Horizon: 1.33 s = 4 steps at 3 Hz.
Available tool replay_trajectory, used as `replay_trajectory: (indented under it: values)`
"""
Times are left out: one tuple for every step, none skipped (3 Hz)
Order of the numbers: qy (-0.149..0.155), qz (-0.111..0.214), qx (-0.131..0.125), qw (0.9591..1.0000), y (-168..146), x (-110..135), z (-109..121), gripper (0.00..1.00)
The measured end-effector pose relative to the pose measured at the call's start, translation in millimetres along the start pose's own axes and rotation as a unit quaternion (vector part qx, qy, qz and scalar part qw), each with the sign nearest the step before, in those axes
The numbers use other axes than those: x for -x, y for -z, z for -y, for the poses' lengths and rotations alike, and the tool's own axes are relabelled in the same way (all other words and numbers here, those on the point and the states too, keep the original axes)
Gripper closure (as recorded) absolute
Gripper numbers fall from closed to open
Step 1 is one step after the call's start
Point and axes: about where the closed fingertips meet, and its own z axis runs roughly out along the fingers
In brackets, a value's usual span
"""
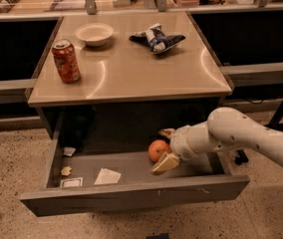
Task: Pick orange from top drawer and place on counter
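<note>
- As the gripper [158, 151] sits in the top drawer [131, 197], fingers apart astride the orange [157, 147], grasping is in hand.
- Next it likely needs closing, then lifting to the worktop [131, 68].

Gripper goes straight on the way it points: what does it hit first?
The orange: the gripper, inside the top drawer, points left with open jaws straddling it. Whether they already touch is unclear.

Small round orange fruit [155, 149] masked at 3 o'clock by spread-fingered gripper [160, 151] inside grey metal drawer [131, 197]; white arm [251, 136] cropped at 3 o'clock.
</note>
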Motion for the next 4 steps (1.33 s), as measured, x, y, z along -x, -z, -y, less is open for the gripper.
replay_trajectory:
  values:
    - [0.021,-0.003,0.009,0.9997,-9,-8,-4,0.24]
    - [0.022,-0.003,0.009,0.9997,-9,-8,-4,0.43]
    - [0.022,-0.003,0.009,0.9997,-9,-7,-4,0.66]
    - [0.028,0.006,0.014,0.9995,0,6,-11,0.89]
